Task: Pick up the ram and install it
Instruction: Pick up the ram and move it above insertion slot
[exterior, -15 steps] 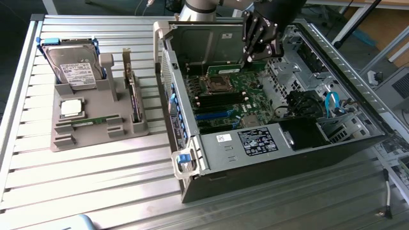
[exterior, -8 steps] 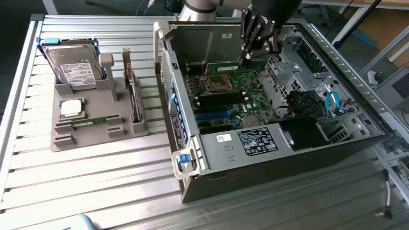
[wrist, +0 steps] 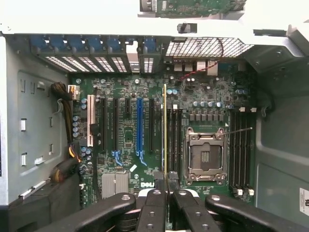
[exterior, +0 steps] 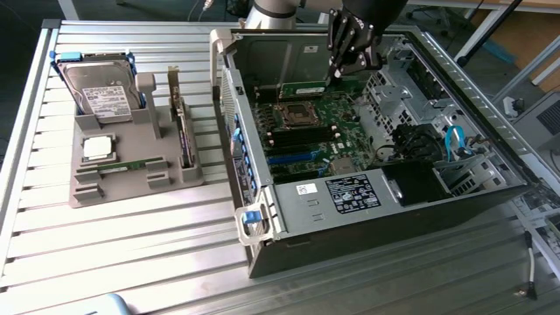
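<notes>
Pick-up done: the end effector [wrist: 166,187] is closed narrow on the ram [wrist: 165,130]. The stick is held edge-on inside the open computer case [exterior: 368,216], over the motherboard [wrist: 125,140] beside the CPU socket [wrist: 205,154]. It looks not yet seated, so insertion is judged outstanding. A second stick [exterior: 122,165] sits in the grey holder [exterior: 127,190] on the tabletop [exterior: 131,249].

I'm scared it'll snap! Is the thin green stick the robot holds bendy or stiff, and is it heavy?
Probably stiff: the ram stands straight out from the jaws without sagging. Likely light, since it looks very thin edge-on. Possibly fragile: a sideways knock against the motherboard could harm so thin a board.
</notes>
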You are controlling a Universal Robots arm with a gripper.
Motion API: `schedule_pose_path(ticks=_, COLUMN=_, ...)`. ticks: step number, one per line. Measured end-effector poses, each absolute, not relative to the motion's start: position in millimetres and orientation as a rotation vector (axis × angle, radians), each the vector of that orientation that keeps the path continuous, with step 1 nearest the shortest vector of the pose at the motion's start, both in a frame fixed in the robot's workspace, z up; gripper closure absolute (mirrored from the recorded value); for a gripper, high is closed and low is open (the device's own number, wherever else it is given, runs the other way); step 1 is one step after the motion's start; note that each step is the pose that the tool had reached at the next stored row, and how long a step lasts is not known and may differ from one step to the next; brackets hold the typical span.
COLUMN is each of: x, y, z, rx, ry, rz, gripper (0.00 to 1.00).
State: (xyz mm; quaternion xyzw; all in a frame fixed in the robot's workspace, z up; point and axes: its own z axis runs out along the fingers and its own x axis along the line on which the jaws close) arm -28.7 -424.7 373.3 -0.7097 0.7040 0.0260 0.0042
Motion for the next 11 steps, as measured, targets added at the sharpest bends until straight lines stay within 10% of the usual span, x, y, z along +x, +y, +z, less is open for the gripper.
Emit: schedule_pose_path(ticks=11, x=-28.6, y=-415.9, z=372.9, rx=-2.224, ry=2.206, rz=0.082, gripper=0.88)
